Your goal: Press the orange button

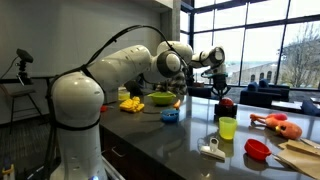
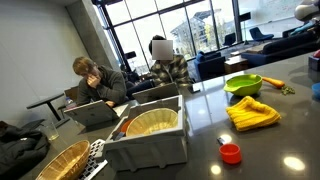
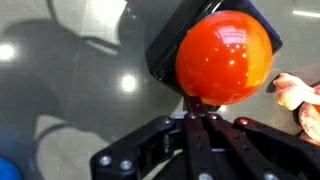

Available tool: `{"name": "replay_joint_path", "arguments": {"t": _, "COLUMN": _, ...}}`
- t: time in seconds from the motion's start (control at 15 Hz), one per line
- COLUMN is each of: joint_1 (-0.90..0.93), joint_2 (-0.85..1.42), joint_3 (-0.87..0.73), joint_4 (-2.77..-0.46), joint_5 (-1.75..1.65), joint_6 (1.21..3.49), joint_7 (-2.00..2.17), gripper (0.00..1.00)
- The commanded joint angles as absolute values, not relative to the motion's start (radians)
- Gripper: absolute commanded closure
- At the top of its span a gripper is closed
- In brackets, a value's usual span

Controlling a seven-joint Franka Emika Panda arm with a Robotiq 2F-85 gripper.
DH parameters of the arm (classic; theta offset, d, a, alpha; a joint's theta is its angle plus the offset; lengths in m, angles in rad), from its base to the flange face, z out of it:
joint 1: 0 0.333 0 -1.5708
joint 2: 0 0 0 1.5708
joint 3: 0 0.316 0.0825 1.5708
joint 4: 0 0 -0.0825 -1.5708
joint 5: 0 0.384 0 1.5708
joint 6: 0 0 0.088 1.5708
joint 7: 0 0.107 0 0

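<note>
Black gripper (image 3: 200, 112): fully closed, holding nothing; tips pressed together at the edge of the button (image 3: 223, 55) in the wrist view, contact unclear.
Count: one button, one cup (image 1: 227, 127), two red bowls (image 1: 257, 149), one orange toy (image 1: 277, 124).
Button: glossy red-orange dome on a dark low base, on the desk (image 1: 170, 140), near the cup, directly under the gripper.

Dome of the orange button (image 3: 223, 55): glossy, smooth plastic; its base matt, dark. The countertop (image 3: 60, 90): polished, reflective grey. The gripper (image 3: 203, 112): matt black.
</note>
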State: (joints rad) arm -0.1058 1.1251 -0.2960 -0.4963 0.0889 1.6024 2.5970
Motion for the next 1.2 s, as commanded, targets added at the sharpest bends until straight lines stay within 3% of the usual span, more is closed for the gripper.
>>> {"name": "replay_joint_path", "arguments": {"t": 0.0, "joint_1": -0.1, "joint_2": 1.124, "joint_3": -0.306, "joint_4": -0.488, "joint_5": 0.081, "joint_6": 1.595, "joint_7": 2.602, "gripper": 1.0}}
{"name": "replay_joint_path", "arguments": {"t": 1.13, "joint_1": -0.104, "joint_2": 1.11, "joint_3": -0.405, "joint_4": -0.464, "joint_5": 0.167, "joint_6": 1.738, "joint_7": 2.601, "gripper": 1.0}}
